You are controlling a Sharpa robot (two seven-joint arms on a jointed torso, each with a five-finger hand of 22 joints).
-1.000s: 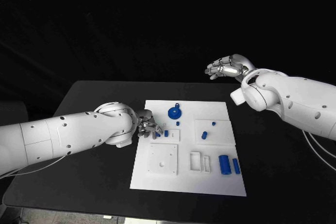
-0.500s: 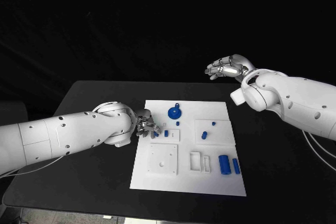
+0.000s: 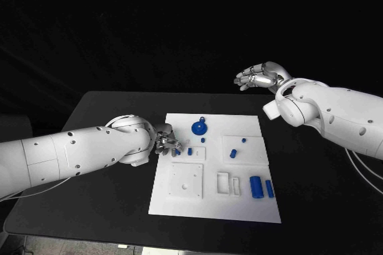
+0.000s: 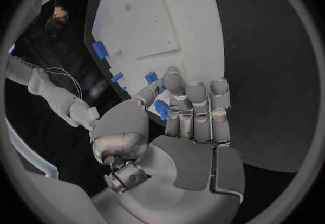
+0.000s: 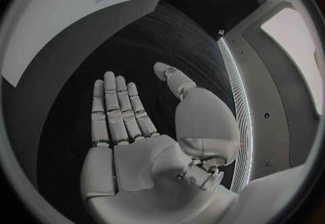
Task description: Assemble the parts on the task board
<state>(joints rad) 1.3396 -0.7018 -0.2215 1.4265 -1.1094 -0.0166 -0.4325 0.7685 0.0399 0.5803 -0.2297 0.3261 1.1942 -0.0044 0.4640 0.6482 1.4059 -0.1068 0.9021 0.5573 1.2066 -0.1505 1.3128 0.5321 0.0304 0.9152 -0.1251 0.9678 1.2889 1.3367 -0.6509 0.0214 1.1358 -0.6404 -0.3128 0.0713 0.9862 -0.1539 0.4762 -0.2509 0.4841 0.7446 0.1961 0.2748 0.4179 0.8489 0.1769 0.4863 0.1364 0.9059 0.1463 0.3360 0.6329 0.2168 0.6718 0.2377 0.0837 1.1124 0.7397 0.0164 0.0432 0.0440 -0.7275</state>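
Left hand [image 3: 166, 144] pinches a small blue part [image 4: 161, 109] between thumb and fingers, over the task board [image 3: 184, 205] near its left edge, beside a small square recess. Its grip looks shallow; a tilt on lowering could jam or drop the part. Which way its long axis points, I cannot tell. Right hand [image 3: 257, 76] hangs empty, fingers loosely spread, beyond the surface's far right corner.

No readable text, labels, nos. or signs anywhere: task board [image 3: 239, 211] is plain white, blue parts and arms unmarked.
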